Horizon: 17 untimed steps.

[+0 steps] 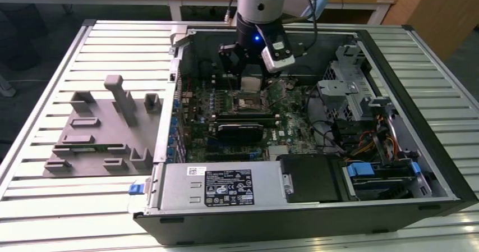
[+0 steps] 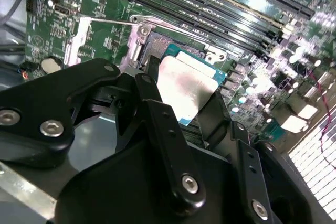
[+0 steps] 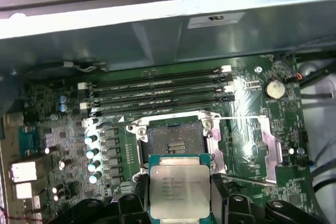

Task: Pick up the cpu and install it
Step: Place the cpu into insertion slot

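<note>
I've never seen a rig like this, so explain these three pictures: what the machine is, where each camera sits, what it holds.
The machine is a robot arm with a gripper at its end. The exterior view looks from off the arm at a slatted metal table; on it lies an open computer case, and at the exterior view's left a grey plate with upright blocks. Both wrist views come from cameras riding on the arm, looking past the gripper into the case. The gripper is shut on the cpu, a flat silver square chip, held above the motherboard close to its open, empty socket. It is not yet seated.
</note>
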Motion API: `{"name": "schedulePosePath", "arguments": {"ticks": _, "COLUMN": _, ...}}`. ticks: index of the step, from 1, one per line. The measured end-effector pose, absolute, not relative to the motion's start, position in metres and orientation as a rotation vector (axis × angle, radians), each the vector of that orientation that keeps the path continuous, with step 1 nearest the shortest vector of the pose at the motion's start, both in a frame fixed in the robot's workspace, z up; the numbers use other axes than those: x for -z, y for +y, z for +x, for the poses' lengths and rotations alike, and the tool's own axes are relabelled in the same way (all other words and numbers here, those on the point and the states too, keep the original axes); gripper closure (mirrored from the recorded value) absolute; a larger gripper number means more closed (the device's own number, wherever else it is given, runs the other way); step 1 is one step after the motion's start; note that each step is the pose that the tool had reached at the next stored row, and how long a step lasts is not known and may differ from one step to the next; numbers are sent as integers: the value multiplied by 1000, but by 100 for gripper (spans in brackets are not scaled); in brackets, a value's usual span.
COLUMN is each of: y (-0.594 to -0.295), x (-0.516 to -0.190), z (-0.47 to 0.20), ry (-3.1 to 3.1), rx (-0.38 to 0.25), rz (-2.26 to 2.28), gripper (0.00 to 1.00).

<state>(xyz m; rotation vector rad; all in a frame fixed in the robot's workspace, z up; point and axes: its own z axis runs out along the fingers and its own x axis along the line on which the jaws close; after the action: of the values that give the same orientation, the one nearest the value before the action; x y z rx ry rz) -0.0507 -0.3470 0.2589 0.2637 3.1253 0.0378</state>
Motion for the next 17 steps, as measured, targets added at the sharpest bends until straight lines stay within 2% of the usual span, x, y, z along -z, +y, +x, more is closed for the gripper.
{"name": "schedulePosePath", "arguments": {"ticks": 17, "y": -347, "x": -258, "z": -51, "ry": 3047, "rx": -36, "rz": 729, "gripper": 45}}
